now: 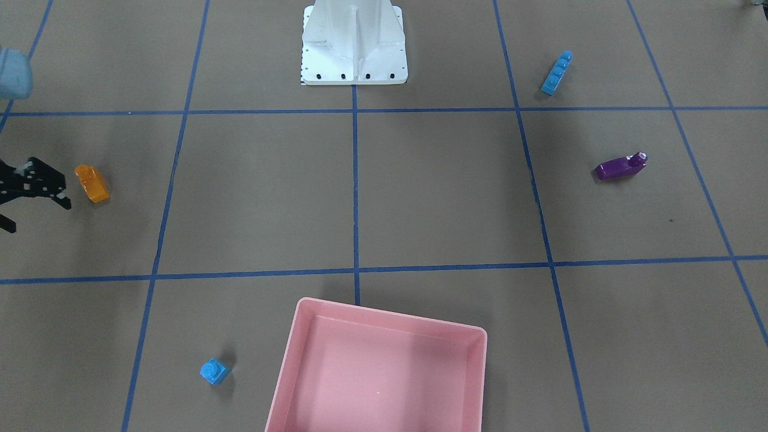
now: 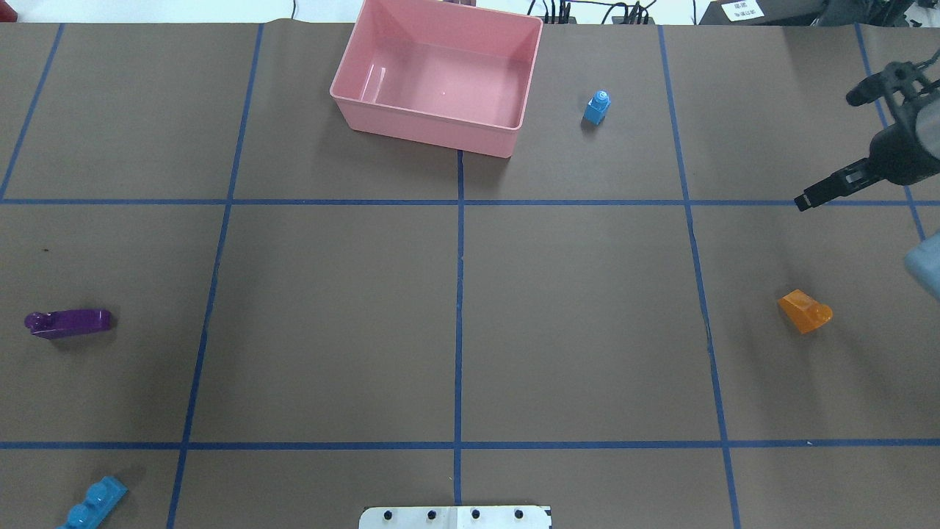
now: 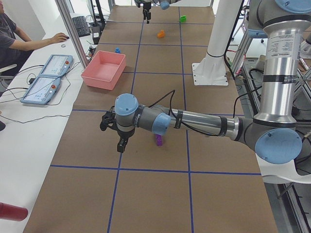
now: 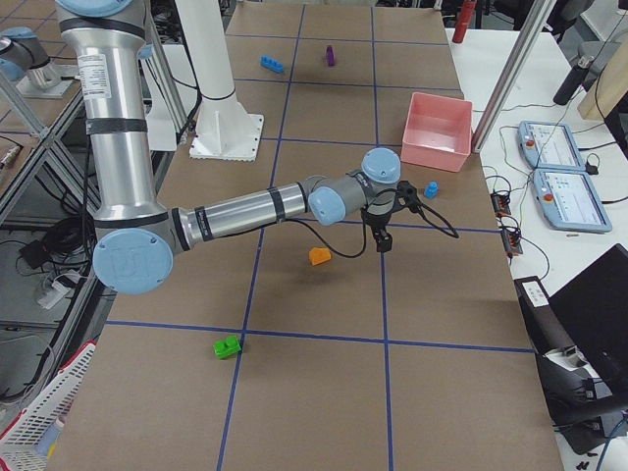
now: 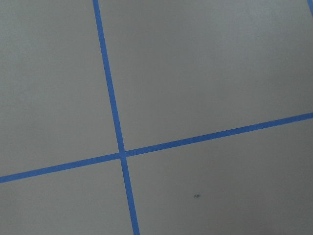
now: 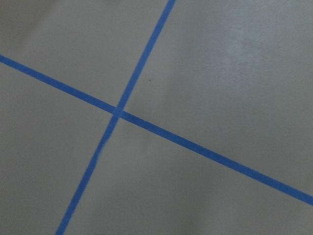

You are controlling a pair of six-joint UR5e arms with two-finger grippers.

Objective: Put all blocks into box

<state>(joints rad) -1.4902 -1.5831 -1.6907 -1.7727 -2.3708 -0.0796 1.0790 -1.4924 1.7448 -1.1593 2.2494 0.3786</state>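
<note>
Right gripper (image 2: 826,150): fingers are seen apart, with nothing between them, and it is held above the table. Orange block (image 2: 805,311) is noted near it, on the robot's side, untouched. Small blue cube (image 2: 597,108) is recorded between this gripper and the box (image 2: 426,136), nearer the box. Left gripper (image 3: 112,137): whether its fingers are apart or together cannot be told. Purple block (image 3: 159,141) is seen near it, beside the forearm.

The pink tray (image 1: 390,317) runs off the front view at 6 o'clock; overhead, the long blue bar (image 2: 92,503) is clipped at 7 o'clock. The left gripper's (image 3: 112,137) jaw opening cannot be read.
</note>
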